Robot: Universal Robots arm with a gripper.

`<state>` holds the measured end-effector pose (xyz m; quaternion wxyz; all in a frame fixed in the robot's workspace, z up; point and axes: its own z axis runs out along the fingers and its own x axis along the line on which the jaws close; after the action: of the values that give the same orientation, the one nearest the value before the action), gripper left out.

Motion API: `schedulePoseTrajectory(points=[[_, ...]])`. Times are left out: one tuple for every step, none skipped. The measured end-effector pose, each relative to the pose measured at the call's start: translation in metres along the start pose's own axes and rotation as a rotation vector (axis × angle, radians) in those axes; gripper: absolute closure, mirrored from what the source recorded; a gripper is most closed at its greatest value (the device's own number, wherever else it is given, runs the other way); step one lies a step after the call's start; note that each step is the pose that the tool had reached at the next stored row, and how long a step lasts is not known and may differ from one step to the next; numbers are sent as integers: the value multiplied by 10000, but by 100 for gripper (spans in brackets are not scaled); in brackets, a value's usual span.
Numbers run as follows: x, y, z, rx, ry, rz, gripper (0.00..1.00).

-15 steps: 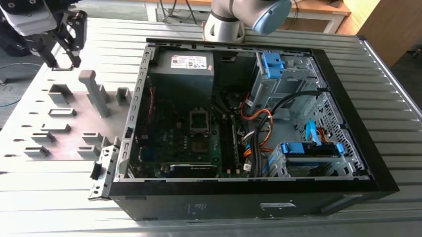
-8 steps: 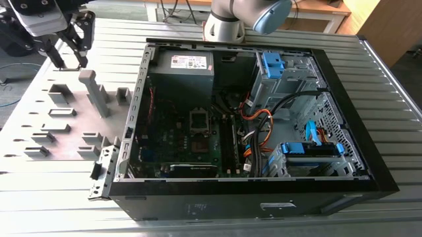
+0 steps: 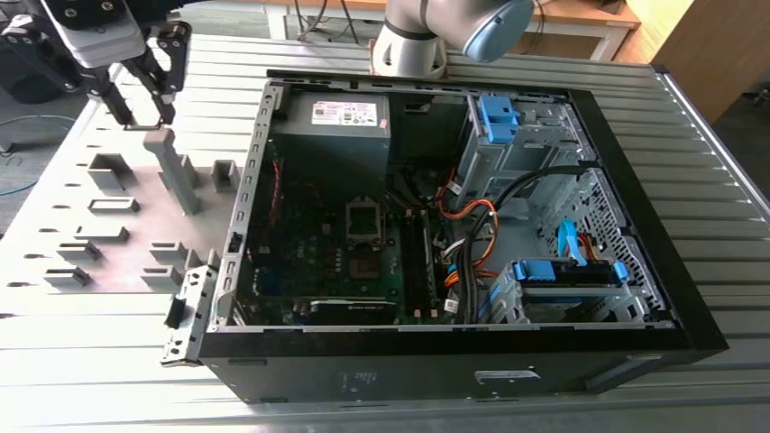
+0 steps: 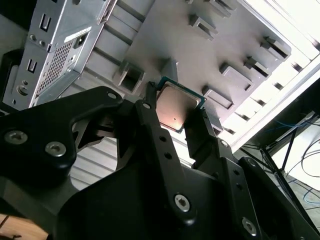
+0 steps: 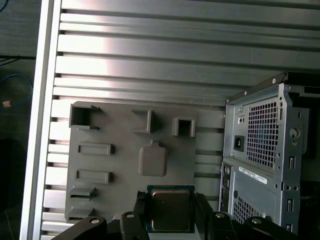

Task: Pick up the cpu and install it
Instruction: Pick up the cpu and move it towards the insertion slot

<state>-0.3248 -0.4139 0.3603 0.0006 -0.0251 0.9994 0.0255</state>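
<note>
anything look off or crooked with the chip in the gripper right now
Nothing stands out. The cpu sits straight between the fingers of the gripper, above the grey holder board, with no visible damage.

The cpu has a dull silvery-grey top with a warm brownish sheen and a thin teal-green edge. The gripper is matt black with silver screw heads. The holder plate is plain mid-grey. The table is pale silver, ribbed in long parallel slats. At the centre of the exterior view, the computer case is black, with bright blue clips and orange cables.
</note>
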Motion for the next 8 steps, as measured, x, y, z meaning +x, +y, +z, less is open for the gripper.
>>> schedulePoseTrajectory(points=[[-25, -1, 0, 0, 1, 0, 53], [-51, -3, 0, 1, 2, 0, 53], [-81, -4, 0, 0, 3, -1, 53], [-108, -6, 0, 0, 4, -1, 53], [-136, -7, 0, -1, 4, 0, 53], [-164, -8, 0, 0, 6, 0, 53], [-193, -10, 0, 0, 7, 0, 53], [-221, -11, 0, 0, 9, 1, 53]])
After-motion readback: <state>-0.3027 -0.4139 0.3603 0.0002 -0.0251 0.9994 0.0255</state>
